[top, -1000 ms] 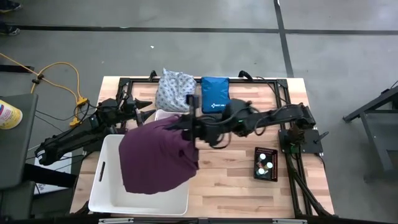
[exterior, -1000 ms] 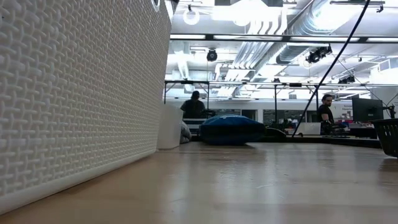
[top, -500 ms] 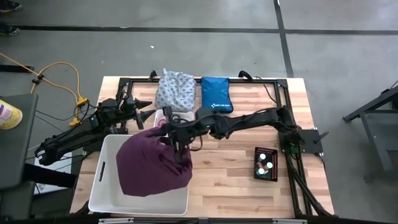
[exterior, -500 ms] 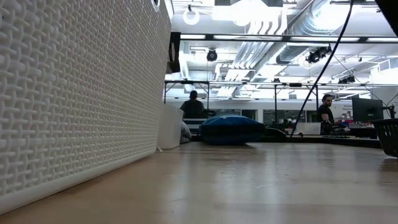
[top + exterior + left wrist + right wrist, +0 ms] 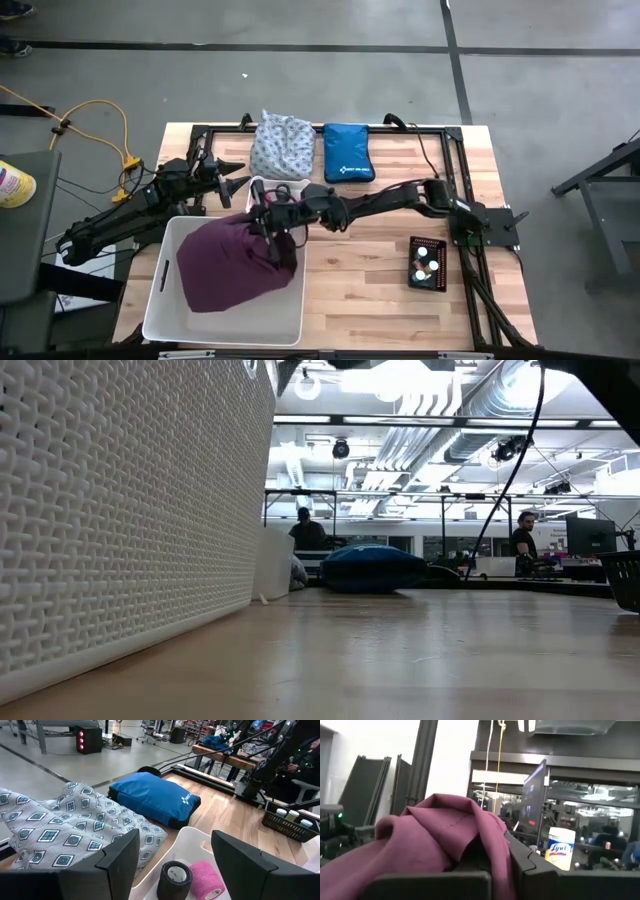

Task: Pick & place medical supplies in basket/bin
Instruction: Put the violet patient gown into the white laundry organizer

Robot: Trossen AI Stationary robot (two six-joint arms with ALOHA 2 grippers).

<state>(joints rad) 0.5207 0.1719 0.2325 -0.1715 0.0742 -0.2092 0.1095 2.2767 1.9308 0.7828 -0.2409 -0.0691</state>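
Observation:
The large purple cloth [image 5: 235, 272] lies bunched inside the white bin [image 5: 165, 300] at the table's near left. My right gripper [image 5: 268, 222] reaches in from the right and is shut on the cloth's far right part. My left gripper [image 5: 232, 180] waits open at the far left, beside a small white container [image 5: 200, 840] holding a black tape roll [image 5: 175, 879] and a pink one [image 5: 206, 880]. The grey-white patterned cloth [image 5: 282, 145] lies at the far edge. White-capped vials [image 5: 428, 262] stand in a small black basket at the right. My right gripper pinches a bunched fold of the purple cloth [image 5: 470, 827] between its two fingers. The cloth drapes over the fingers and hides the exact place of contact. The fingers come in from the table's right. The rest of the cloth [image 5: 225, 285] rests slack in the bin.
A blue zip pouch [image 5: 347, 152] lies next to the patterned cloth at the far edge. A black frame runs along the table's far and right sides. In the low view the bin's woven white wall [image 5: 120, 510] fills the left. Bare wood shows in the middle and near right.
My right gripper has gone down and toward the table's left, rolling as it went, still shut on the purple cloth. The cloth, which hung spread over the bin's right rim, has sunk and bunched up inside the bin.

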